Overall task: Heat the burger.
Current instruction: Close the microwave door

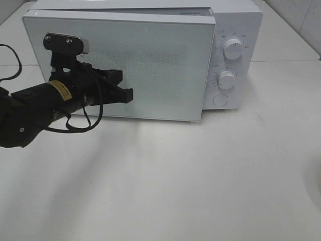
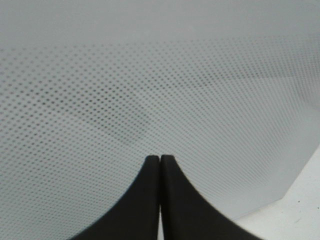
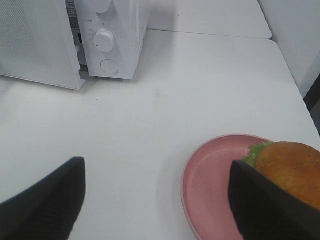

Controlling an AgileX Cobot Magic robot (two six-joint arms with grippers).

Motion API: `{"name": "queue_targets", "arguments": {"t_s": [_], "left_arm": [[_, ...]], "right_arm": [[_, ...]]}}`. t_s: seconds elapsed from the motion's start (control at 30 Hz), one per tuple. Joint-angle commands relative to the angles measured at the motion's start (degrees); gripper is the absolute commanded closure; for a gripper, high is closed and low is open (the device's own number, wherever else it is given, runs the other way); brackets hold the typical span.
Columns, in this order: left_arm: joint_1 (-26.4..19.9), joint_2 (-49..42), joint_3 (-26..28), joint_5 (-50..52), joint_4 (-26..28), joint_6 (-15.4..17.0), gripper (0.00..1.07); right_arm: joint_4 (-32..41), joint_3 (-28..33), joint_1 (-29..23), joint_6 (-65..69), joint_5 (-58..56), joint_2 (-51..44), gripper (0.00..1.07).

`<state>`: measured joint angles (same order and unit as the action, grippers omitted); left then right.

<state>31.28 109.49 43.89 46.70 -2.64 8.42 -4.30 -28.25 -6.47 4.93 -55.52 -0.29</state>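
Note:
The burger (image 3: 292, 170), with a golden bun and green lettuce, lies on a pink plate (image 3: 210, 175) and shows only in the right wrist view. My right gripper (image 3: 156, 165) hangs open above the table, and one finger (image 3: 265, 205) covers part of the burger and plate. The white microwave (image 1: 241, 25) stands at the back with its door (image 1: 150, 60) slightly ajar. My left gripper (image 1: 128, 95) is shut, empty, and right at the door's dotted glass (image 2: 150, 75), fingertips pressed together (image 2: 160, 159).
Two knobs (image 1: 233, 48) (image 1: 226, 79) and a round button (image 1: 220, 100) sit on the microwave's right panel. White table (image 1: 200, 175) stretches in front. A tiled wall edge runs at the back right. The microwave (image 3: 125, 30) also shows in the right wrist view.

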Motion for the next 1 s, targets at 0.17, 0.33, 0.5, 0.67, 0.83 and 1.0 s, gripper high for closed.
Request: {"name": "queue_targets", "arguments": {"t_s": [0.17, 0.33, 0.5, 0.67, 0.83, 1.0], "left_arm": [[1.89, 3.21, 6.13, -2.86, 1.89, -0.06, 1.07], [2.12, 5.33, 9.63, -3.38, 2.64, -0.06, 1.07], [2.12, 6.82, 12.61, -5.21, 3.04, -0.06, 1.07], [2.81, 8.71, 16.62, -6.76, 3.15, -0.11, 1.07], [3.38, 10.54, 20.23, -7.22, 3.38, -0.06, 1.07], [3.44, 12.32, 24.69, -10.83, 3.72, -1.03, 1.07]], "right_arm": [[-0.17, 0.11, 0.29, -0.23, 0.52, -1.55, 0.32], [-0.17, 0.11, 0.29, -0.23, 0.52, -1.55, 0.32], [-0.17, 0.11, 0.29, -0.23, 0.52, -1.55, 0.32], [-0.17, 0.11, 0.29, -0.23, 0.52, -1.55, 0.32], [-0.17, 0.11, 0.29, -0.23, 0.52, -1.55, 0.32], [-0.17, 0.11, 0.29, -0.23, 0.52, -1.55, 0.32]]}}
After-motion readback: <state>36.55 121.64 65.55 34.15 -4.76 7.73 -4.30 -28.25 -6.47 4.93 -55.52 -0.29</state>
